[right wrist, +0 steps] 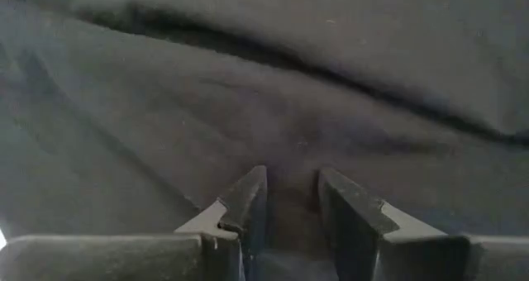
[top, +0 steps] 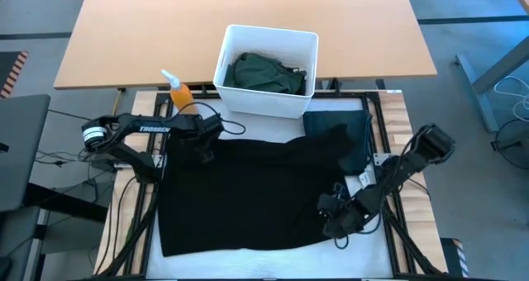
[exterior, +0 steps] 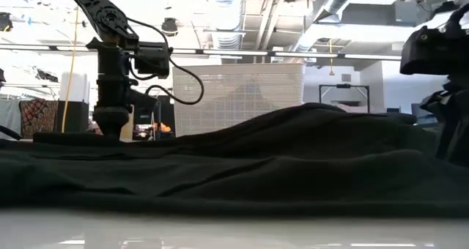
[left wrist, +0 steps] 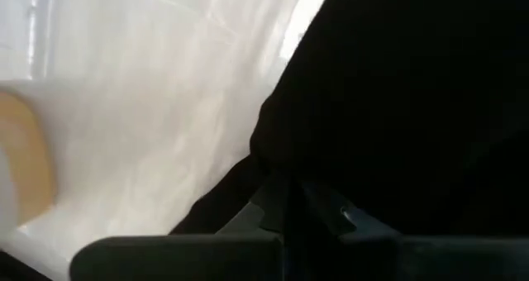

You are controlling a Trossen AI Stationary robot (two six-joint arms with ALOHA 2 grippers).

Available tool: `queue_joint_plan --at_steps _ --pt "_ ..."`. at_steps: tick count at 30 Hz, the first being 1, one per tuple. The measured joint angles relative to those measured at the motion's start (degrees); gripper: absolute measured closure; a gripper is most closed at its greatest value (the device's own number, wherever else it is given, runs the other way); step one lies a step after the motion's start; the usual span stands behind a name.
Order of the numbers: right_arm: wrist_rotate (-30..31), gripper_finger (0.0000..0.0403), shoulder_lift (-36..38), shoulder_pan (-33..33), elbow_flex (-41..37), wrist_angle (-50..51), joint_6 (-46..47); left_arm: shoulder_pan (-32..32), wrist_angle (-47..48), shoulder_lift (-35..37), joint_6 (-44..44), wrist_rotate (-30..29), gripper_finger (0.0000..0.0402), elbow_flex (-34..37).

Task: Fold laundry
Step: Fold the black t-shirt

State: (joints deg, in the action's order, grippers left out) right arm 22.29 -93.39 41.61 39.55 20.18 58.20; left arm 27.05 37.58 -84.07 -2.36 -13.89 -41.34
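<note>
Black shirt [top: 248, 190] edge pinched inside left end effector [top: 202, 145].

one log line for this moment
left gripper: shut on black shirt far-left edge | right gripper: jaws parted, down on shirt | green garment: in white bin

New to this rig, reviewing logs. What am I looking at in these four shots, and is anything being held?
Two robot arms are folding laundry on a table. One camera looks straight down, one looks level across the tabletop, and one sits on each wrist.

A wide black shirt is spread flat. Behind it stands a white bin holding a dark green garment, with an orange bottle beside it.

The left gripper is shut on the shirt's edge. The right gripper has cloth between its part-open fingers; a firm grip isn't clear.
</note>
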Motion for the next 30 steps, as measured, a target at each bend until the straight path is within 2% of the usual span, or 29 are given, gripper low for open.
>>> queue_joint_plan --at_steps 4,9,11,14,19,23,30 --pt "0.3 0.0262 -1.0 2.83 0.41 -0.3 4.74 -0.51 2.67 0.03 1.36 2.72 0.0401 0.92" --pt "-2.94 0.0262 2.58 7.56 0.18 -0.38 9.87 -2.32 3.6 0.42 3.39 14.91 0.0401 2.84" --pt "-3.91 0.0262 4.67 9.21 0.01 -0.44 11.01 -3.87 3.36 0.38 4.08 16.3 0.0401 2.86" --pt "-4.74 0.0262 8.09 10.63 -0.2 0.45 11.49 -5.54 3.33 0.35 4.34 16.15 0.0401 2.89" --pt "2.19 0.0262 16.38 8.99 -0.09 4.08 6.54 -6.01 3.21 0.28 4.56 14.06 0.0401 2.91" --pt "5.67 0.0262 23.7 5.47 -0.06 7.18 -1.19 -5.87 3.68 0.68 5.28 9.88 0.0401 1.81" --pt "5.96 0.0262 34.08 -3.76 -0.06 21.54 -12.3 -6.62 3.82 5.63 2.37 8.87 0.0397 -3.22"
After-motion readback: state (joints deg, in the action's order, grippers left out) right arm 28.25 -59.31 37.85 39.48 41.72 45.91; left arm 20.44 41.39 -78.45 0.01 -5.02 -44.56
